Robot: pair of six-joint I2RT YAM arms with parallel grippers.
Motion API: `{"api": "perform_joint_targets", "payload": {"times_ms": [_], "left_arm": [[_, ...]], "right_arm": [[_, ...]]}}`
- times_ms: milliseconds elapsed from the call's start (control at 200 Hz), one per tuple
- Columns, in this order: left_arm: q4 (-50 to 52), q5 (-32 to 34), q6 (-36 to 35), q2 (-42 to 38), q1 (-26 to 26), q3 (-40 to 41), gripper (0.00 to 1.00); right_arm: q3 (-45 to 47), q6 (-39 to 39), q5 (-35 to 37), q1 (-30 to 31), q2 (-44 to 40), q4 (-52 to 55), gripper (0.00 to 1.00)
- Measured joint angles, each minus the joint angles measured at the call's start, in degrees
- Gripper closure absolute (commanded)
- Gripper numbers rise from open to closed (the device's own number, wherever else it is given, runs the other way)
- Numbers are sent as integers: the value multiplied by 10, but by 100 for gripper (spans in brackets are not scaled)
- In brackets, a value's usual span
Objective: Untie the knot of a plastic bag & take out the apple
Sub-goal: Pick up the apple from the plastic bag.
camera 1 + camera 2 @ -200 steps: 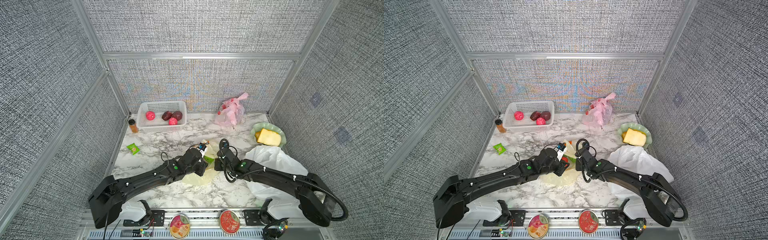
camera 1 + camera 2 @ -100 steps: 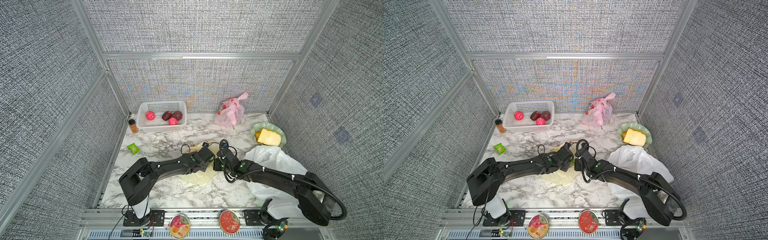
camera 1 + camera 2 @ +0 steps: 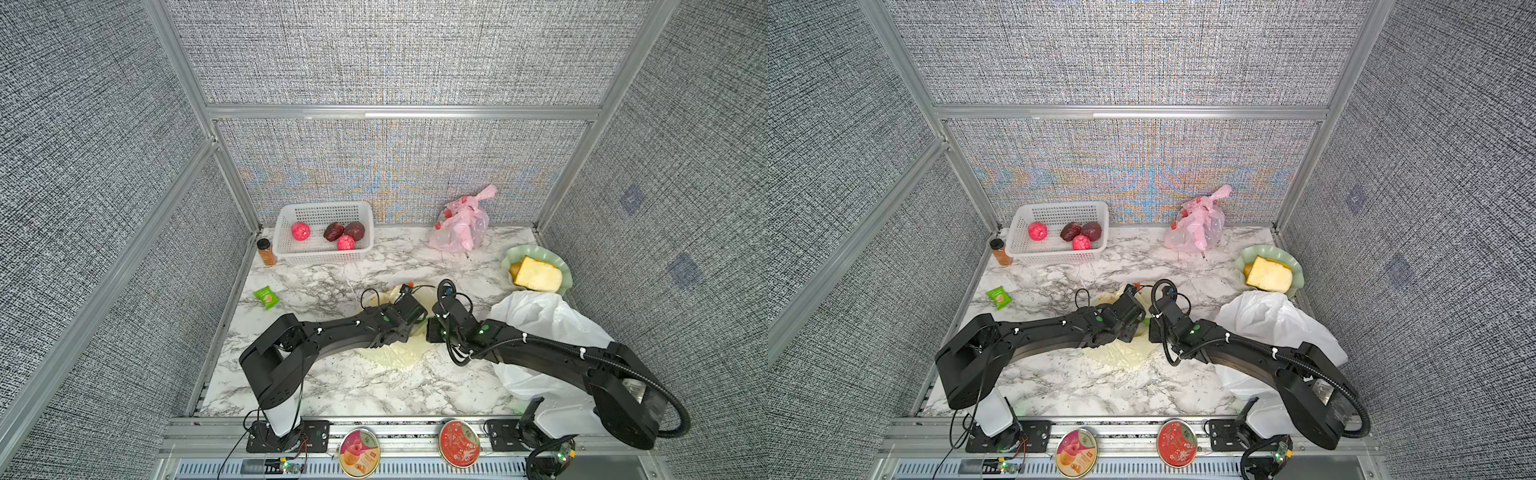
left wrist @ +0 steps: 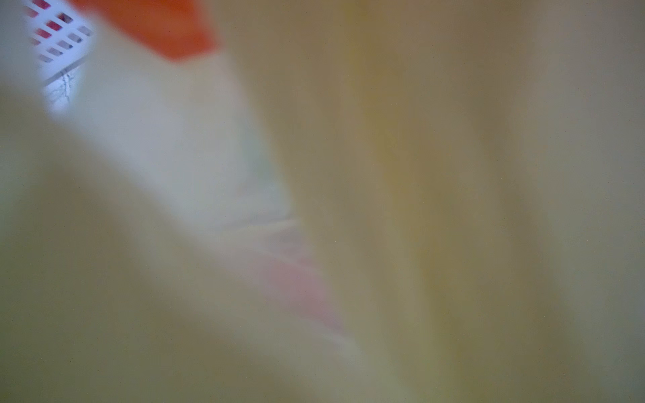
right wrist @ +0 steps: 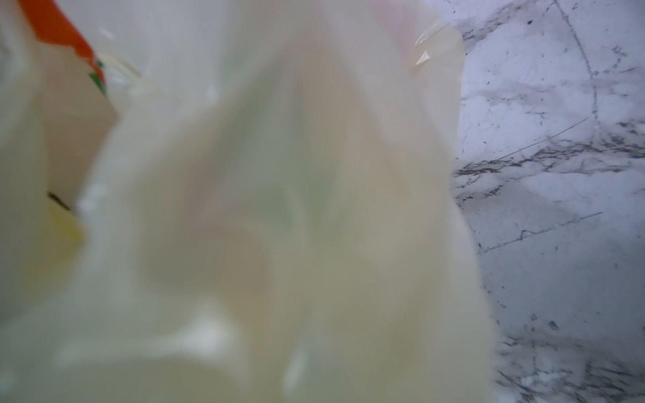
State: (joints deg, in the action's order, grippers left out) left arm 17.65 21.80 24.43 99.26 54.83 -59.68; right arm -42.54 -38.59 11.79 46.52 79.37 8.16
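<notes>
Over marble table, both arms stretch low onto bag.

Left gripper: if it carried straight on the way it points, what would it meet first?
Most likely the yellowish plastic bag: its blurred film fills the left wrist view right ahead of the left gripper. What lies past the film cannot be told.

No legible text anywhere.
- Green packet, in front of the white basket: printing too small to read.
- Pink bag, right of the basket: red print, illegible.
- Two round lids, pink and red, far in front of the basket: artwork only, lettering unreadable.
</notes>
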Motion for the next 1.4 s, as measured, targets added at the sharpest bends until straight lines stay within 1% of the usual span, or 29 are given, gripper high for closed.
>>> {"api": "perform_joint_targets", "payload": {"times_ms": [235,385,475,715,825,990,1131,1251,1401], "left_arm": [[-26,-9,-2,35,-11,6,31],[-59,-13,-5,33,-18,24,40],[-78,-16,-7,18,-22,39,45],[-125,-30,-31,-76,-22,85,56],[-139,-45,-39,-121,-22,112,56],[-134,-81,-53,-165,-22,130,57],[-124,-115,-63,-218,-22,171,57],[-111,-128,-73,-268,-22,196,57],[-86,-134,-89,-332,-21,197,57]], "right_arm": [[-2,0,-1,0,9,-6,100],[-2,0,-2,0,9,-7,100],[-2,0,-2,0,9,-8,100],[-7,0,-1,0,12,-9,100],[-12,0,0,0,18,-11,100],[-30,2,0,0,31,-10,100],[-45,2,6,0,33,-8,100],[-53,2,14,-3,35,-8,100],[-64,2,17,-6,44,-6,100]]}}
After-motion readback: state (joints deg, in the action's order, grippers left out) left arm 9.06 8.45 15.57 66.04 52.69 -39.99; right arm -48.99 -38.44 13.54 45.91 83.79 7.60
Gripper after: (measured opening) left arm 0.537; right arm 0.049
